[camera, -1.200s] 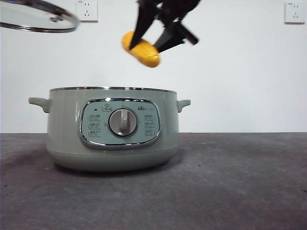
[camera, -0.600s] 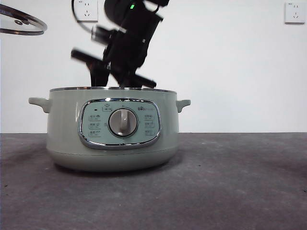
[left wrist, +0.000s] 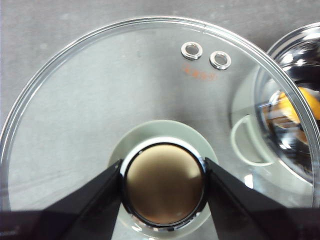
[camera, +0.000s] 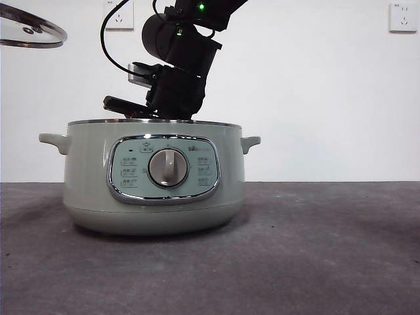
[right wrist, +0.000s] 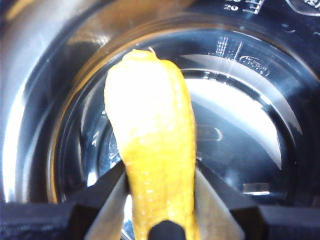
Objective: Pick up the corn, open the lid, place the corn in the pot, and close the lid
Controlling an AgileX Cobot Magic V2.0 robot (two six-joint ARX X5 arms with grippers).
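The pale green pot (camera: 154,177) stands open on the table, left of centre. My right arm (camera: 177,72) reaches down into it from above, and the rim hides its gripper in the front view. In the right wrist view the right gripper (right wrist: 159,175) is shut on the yellow corn (right wrist: 152,150), which hangs inside the pot's shiny steel bowl (right wrist: 240,125). The glass lid (camera: 29,33) is held high at the upper left. My left gripper (left wrist: 163,170) is shut on its knob (left wrist: 163,187), with the lid (left wrist: 100,90) beside the pot's opening (left wrist: 295,115).
The pot's side handles (camera: 52,141) stick out at left and right. A silver dial (camera: 168,167) sits on the front panel. Dark grey table (camera: 328,249) stretches to the right of the pot. Wall sockets (camera: 402,16) are on the white wall behind.
My right arm has come down and leftward with the corn into the pot, so the rim now hides the corn in the front view. The lid has shifted further left.
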